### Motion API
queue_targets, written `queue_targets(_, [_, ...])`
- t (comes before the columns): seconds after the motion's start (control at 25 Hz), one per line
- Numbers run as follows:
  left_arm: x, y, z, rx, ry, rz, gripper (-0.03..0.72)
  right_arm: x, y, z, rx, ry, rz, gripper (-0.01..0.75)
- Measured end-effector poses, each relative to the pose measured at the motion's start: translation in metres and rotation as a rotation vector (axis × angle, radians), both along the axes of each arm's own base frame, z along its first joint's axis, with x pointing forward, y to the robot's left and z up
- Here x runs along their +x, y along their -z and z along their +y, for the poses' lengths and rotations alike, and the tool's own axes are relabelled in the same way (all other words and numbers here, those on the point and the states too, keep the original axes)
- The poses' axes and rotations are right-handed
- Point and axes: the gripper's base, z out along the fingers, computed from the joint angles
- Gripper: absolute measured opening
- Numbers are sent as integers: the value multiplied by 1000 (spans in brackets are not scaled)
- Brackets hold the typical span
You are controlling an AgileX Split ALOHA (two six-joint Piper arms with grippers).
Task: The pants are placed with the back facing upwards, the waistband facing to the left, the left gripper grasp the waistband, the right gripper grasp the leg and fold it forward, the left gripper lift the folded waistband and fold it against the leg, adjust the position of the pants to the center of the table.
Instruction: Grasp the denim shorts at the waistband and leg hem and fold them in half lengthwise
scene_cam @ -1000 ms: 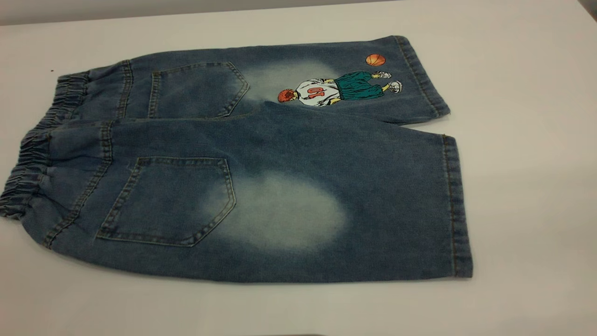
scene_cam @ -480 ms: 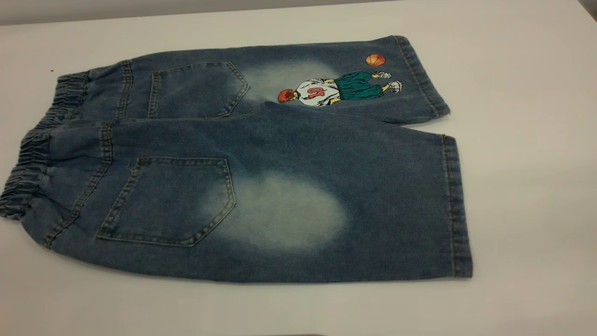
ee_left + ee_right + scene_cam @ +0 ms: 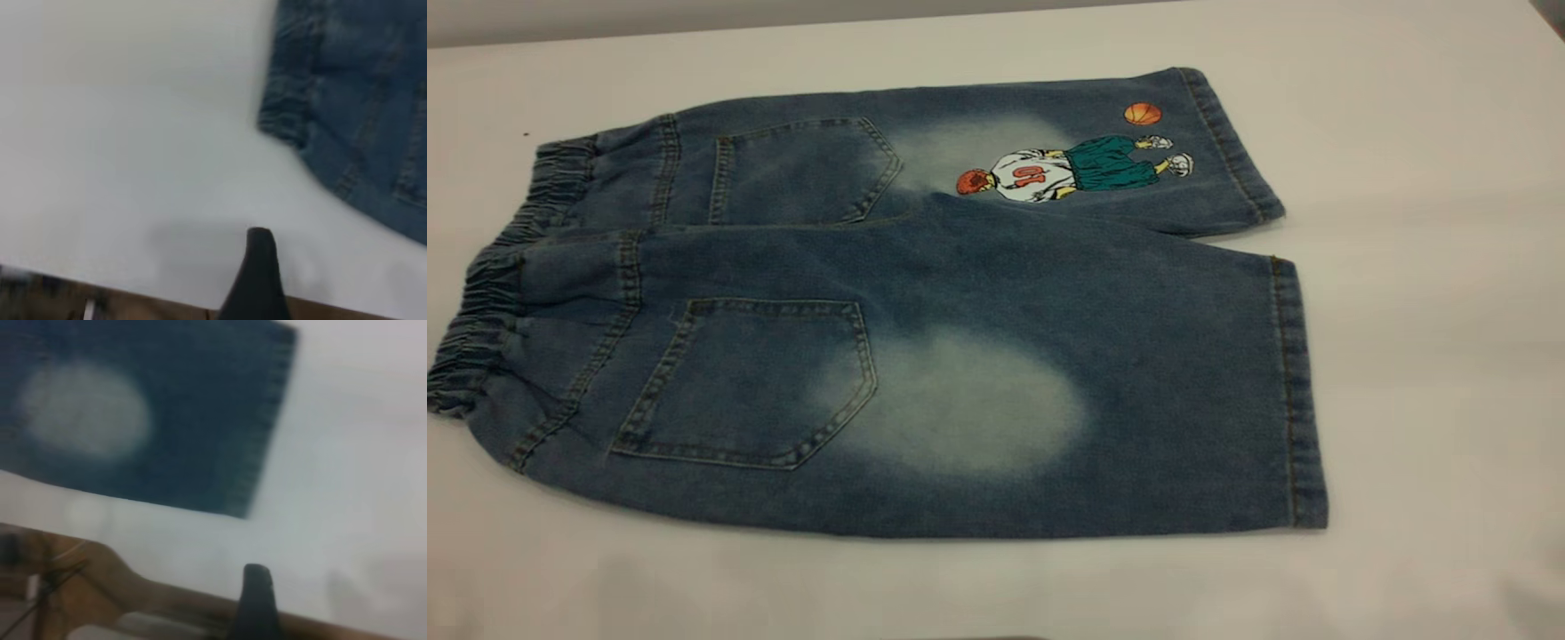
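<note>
Pants spread flat on the table, back side up, taking up most of the tabletop in the exterior view. Waistband gathered and wrinkled, toward the left side of the table. Leg with the pale oval patch on the near side of the table, its stitched hem toward the right side. Other leg, with the basketball-player print, toward the far side of the table, partly covered by the near leg along the middle. Two back pockets, both flat. Nothing lying on the denim, nothing between the fabric and the table edges.

Left gripper above bare table close to its edge, near the waistband corner but apart from it, holding nothing that can be seen. Open. Right gripper also above the table edge, near the hem corner of the patched leg, not touching the fabric. Open. Brown wooden surface below, just past the table edge.
</note>
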Motion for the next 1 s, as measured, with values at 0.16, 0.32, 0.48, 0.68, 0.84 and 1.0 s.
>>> queue_targets(0.16, [59,28,1,-24,-26,156,552,37,21,6,45,-6,25,507])
queue_targets(0.32, [116,60,3,-16,-12,261,552,64,38,10,79,-3,44,507])
queue_targets(0.48, [161,99,5,7,10,383,552,82,46,13,110,-2,43,507])
queue_targets(0.68, [172,116,6,42,54,514,477,91,41,14,131,0,9,507])
queue_targets(0.84, [171,95,10,68,84,444,405,92,39,15,145,3,5,507])
queue_targets(1.0, [168,99,19,92,109,500,407,92,39,15,145,0,4,507])
